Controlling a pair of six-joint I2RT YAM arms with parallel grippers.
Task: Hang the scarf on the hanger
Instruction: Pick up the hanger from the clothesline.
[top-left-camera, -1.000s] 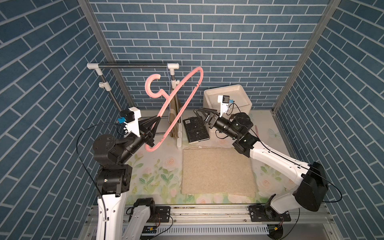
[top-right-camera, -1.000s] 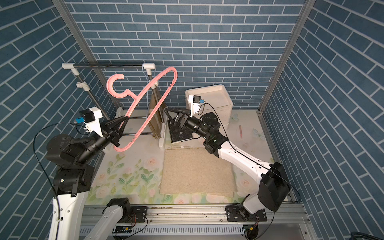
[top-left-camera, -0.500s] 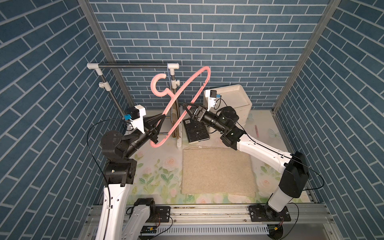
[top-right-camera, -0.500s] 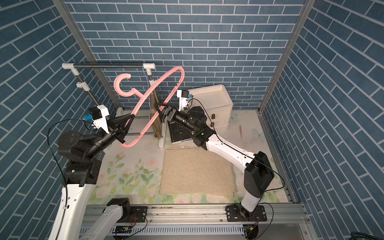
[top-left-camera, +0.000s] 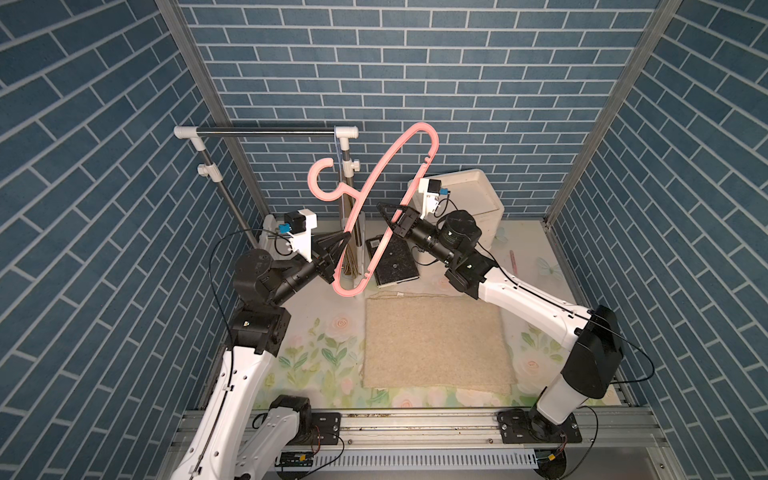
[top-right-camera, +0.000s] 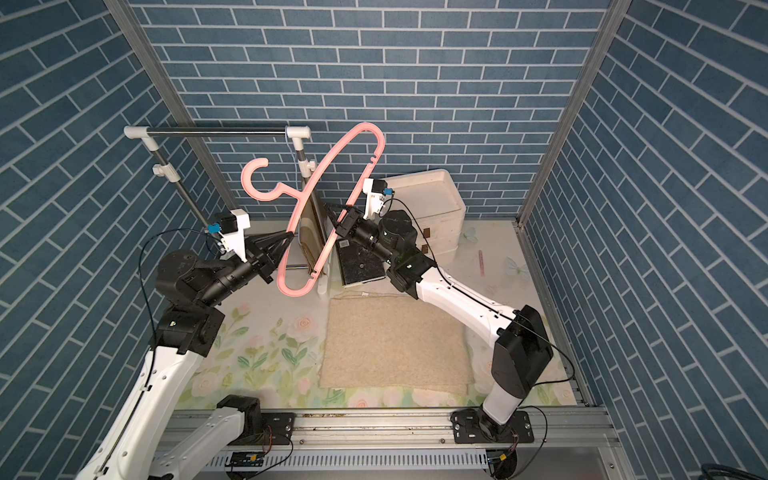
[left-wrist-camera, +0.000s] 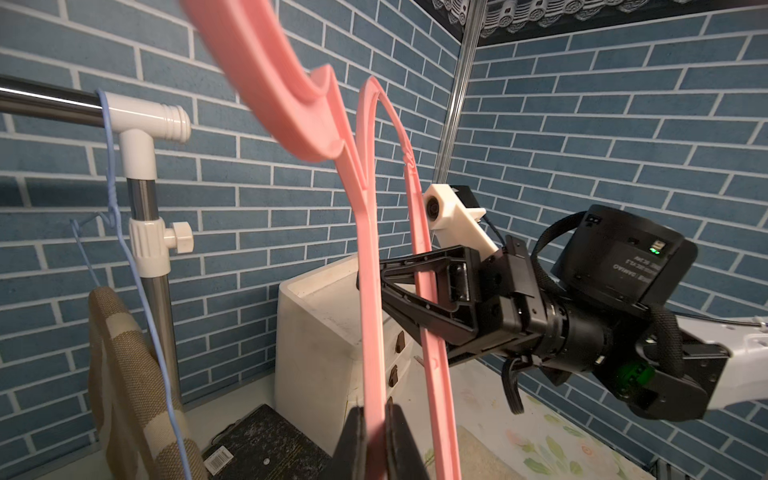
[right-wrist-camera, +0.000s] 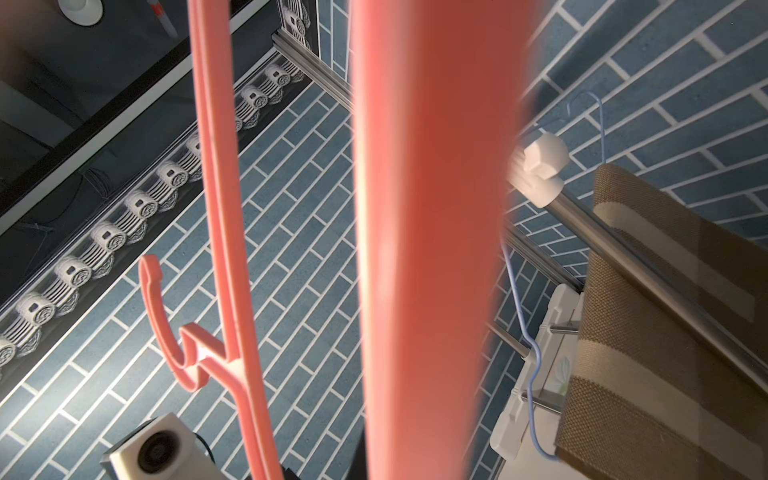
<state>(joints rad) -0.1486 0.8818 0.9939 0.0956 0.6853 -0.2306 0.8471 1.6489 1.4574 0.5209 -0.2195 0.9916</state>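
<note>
**Bimanual cell, seen from above.** Nearest the arm bases, the scarf (top-left-camera: 436, 345) lies flat as a folded beige rectangle on the floral mat (top-left-camera: 316, 357); neither arm touches it. Just beyond its far edge a black book (top-left-camera: 395, 264) rests on the mat.

Above this zone both arms hold the pink hanger (left-wrist-camera: 366, 232) in the air. It is steeply tilted, with its hook near the rack's post and its low end over the mat, by the scarf's far corner on the left arm's side.

The left gripper (top-left-camera: 345, 237) takes the shoulder bar below the hook. In the left wrist view its two fingers (left-wrist-camera: 351, 449) press on either face of that bar. The right gripper (top-left-camera: 382, 208) meets the opposite, straight bar from the other side, with its fingers closed on it. The right wrist view shows that bar blurred across the centre, so the contact itself is hidden there.

Farther back stands the rack (top-left-camera: 266, 133), where a striped cloth (left-wrist-camera: 124, 353) hangs from a blue wire (left-wrist-camera: 139, 270) at the rail's end. A white box (top-left-camera: 478, 195) with drawers sits by the back wall, behind the right gripper.
</note>
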